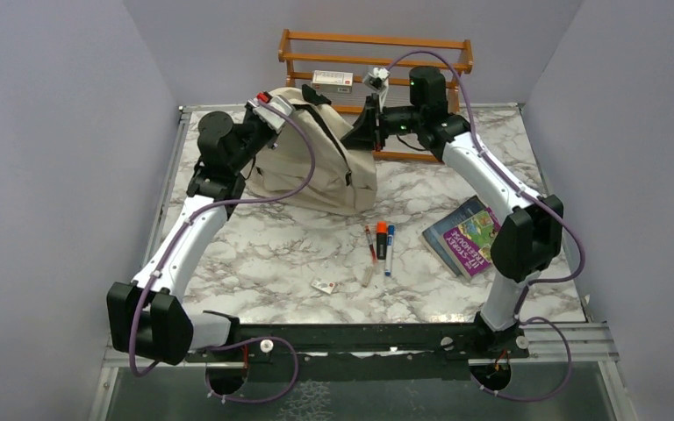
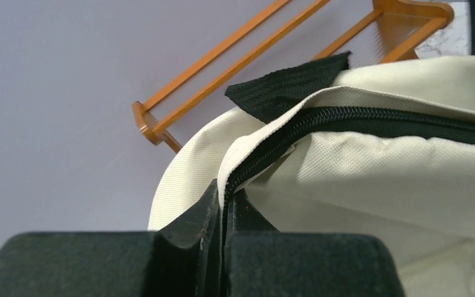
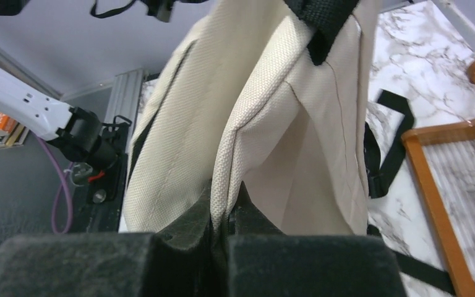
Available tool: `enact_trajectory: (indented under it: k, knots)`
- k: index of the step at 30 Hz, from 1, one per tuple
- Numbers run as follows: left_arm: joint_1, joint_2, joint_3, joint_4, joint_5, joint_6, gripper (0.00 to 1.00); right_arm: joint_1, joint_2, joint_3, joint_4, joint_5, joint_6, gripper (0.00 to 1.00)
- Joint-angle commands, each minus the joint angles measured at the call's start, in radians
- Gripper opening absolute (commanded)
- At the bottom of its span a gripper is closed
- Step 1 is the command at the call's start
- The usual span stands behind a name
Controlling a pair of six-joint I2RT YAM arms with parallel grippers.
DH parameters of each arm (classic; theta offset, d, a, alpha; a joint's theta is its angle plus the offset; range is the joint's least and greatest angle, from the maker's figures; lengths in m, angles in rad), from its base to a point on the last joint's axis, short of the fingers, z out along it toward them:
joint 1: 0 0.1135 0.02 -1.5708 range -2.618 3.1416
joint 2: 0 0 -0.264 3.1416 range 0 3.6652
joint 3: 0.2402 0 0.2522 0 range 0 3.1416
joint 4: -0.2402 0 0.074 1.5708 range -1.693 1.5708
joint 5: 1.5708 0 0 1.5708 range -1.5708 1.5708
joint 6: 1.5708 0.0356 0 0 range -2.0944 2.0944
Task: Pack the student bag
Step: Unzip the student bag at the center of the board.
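Seen at the far centre of the desk [image 1: 254,254]: student bag [image 1: 316,158], long axis left to right. Pinched at its left end by left claw [image 2: 224,199], clenched on the zipper seam [image 2: 346,117]; at its right end by right claw [image 3: 224,201], clenched on a fabric fold [image 3: 247,124]

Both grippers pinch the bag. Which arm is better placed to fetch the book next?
Right, probably: the book lies beside that arm, far from the left gripper, which is shut on the student bag by its zipper.
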Motion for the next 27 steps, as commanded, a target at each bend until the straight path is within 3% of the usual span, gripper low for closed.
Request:
enact_trajectory:
  k: [1,5,8,16,18,20,25,27]
  knots:
    - [0.044,-0.025,0.098,0.103,-0.11,0.015,0.0,0.068,-0.098,-0.042,0.09,0.034,0.167,0.01]
    - [0.058,0.011,0.156,0.048,-0.117,0.042,0.0,0.1,-0.134,-0.112,0.204,0.043,0.299,0.0]
    - [0.058,0.049,0.192,-0.005,-0.048,0.021,0.0,0.108,-0.171,-0.214,0.284,0.079,0.357,0.01]
    - [0.058,0.088,0.107,0.031,0.122,-0.173,0.02,0.108,-0.259,-0.449,0.37,0.216,0.296,0.01]
    - [0.058,0.08,0.082,0.033,0.097,-0.238,0.11,0.108,-0.274,-0.476,0.389,0.237,0.291,0.0]
    - [0.058,0.06,0.052,0.022,0.043,-0.307,0.33,0.108,-0.287,-0.496,0.403,0.281,0.292,0.0]
    - [0.058,-0.052,-0.054,0.003,-0.055,-0.447,0.56,0.107,-0.317,-0.54,0.449,0.408,0.327,0.0]
    - [0.058,-0.101,-0.071,-0.046,-0.062,-0.494,0.6,0.107,-0.319,-0.544,0.458,0.428,0.335,0.01]
